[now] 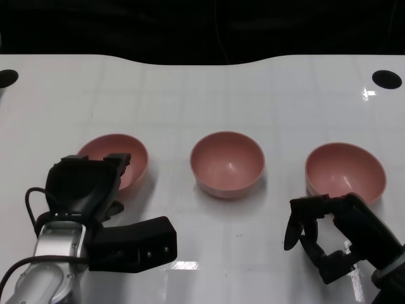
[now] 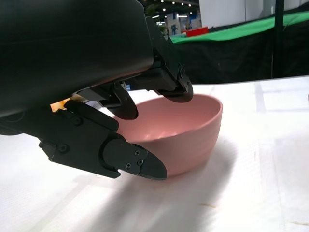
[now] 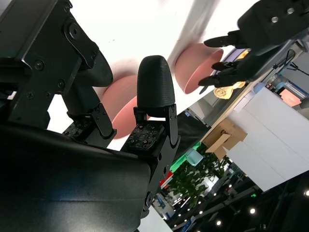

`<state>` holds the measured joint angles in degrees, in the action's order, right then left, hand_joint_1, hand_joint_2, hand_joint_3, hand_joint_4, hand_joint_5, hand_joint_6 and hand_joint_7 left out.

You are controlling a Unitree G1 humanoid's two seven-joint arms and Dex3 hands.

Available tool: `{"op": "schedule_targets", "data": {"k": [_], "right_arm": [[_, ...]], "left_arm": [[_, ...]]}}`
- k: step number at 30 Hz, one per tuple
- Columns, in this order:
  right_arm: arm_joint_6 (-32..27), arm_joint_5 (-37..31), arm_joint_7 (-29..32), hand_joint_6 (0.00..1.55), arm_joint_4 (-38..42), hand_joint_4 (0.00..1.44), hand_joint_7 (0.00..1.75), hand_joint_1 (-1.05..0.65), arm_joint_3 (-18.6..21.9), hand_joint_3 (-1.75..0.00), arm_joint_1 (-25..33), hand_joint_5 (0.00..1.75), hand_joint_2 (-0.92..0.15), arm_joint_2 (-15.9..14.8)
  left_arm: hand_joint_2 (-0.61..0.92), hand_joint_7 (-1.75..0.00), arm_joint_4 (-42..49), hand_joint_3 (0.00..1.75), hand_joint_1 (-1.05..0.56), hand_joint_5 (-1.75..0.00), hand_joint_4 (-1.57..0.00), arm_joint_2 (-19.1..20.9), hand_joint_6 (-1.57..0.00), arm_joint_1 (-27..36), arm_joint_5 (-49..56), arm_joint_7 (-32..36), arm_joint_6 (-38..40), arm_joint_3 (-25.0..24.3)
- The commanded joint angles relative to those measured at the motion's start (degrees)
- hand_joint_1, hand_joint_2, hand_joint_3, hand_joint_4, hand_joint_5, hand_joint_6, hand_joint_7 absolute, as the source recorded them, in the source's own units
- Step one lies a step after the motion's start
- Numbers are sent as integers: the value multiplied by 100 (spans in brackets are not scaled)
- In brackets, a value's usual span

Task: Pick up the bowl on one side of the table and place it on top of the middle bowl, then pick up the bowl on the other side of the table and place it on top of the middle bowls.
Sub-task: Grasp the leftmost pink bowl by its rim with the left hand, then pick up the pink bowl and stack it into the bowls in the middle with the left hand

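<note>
Three pink bowls stand in a row on the white table: the left bowl (image 1: 120,158), the middle bowl (image 1: 226,163) and the right bowl (image 1: 347,170). My left hand (image 1: 85,183) is at the left bowl's near rim. In the left wrist view its fingers (image 2: 171,89) hang over the rim of that bowl (image 2: 193,130) and the thumb (image 2: 137,162) lies outside the wall, with the bowl resting on the table. My right hand (image 1: 326,234) hovers just short of the right bowl, fingers apart and empty. The right wrist view shows the left hand (image 3: 241,38) over the left bowl (image 3: 195,70).
The table (image 1: 209,101) has a black round hole at the far right corner (image 1: 386,79) and another at the far left (image 1: 6,78). A dark band runs beyond its far edge. A cable (image 1: 31,206) loops beside my left wrist.
</note>
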<state>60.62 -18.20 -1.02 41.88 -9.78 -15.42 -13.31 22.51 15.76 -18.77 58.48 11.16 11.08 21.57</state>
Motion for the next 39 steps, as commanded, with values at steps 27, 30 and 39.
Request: {"op": "schedule_targets", "data": {"k": [27, 30, 39], "right_arm": [[-24, 25, 51, 88, -17, 90, 131, 16, 55, -164, 22, 175, -12, -47], [-48, 30, 36, 88, -29, 90, 131, 17, 47, -164, 34, 175, -12, -43], [-11, 84, -7, 89, -10, 90, 130, 18, 55, -165, 43, 175, -11, -79]], "left_arm": [[92, -8, 820, 22, -28, -174, -79, 369, -123, -774, -555, 558, -559, 528], [91, -15, 311, 11, -27, -175, -83, 524, -124, -739, -566, 633, -694, 435], [76, -142, -116, 49, -23, -175, -81, 525, -75, -897, -894, 401, -1222, 345]]}}
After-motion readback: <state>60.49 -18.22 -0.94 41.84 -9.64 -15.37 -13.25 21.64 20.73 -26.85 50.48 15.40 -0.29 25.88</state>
